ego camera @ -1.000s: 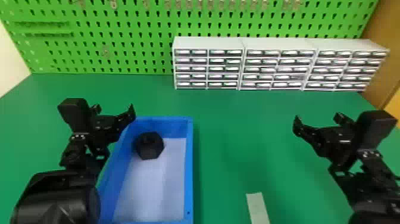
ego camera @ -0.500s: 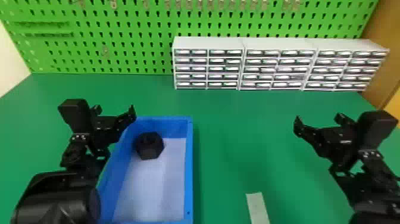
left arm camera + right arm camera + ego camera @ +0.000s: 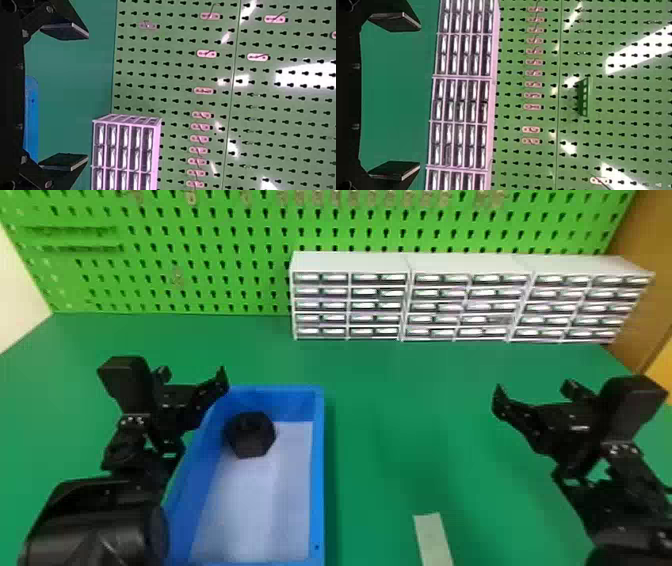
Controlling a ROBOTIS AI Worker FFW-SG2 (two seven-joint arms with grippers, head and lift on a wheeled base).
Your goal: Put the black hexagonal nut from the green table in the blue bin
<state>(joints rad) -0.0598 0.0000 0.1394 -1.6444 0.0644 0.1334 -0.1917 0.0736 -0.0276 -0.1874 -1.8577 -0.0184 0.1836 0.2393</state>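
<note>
Free room right of bin point(image 3: 319, 470)

The nut point(image 3: 252, 435) is black, the lower-left bin point(image 3: 318, 470) blue, the table point(image 3: 400, 415) green, the upper pegboard point(image 3: 215, 265) green, dotted black.

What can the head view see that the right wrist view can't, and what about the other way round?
Head view: the blue bin, the black nut inside it, a pale strip on the green table, and the left gripper.
Right wrist view: a green slotted holder on the pegboard.
Both: the table, the drawer units, the pegboard and the right gripper, its jaws apart.
</note>
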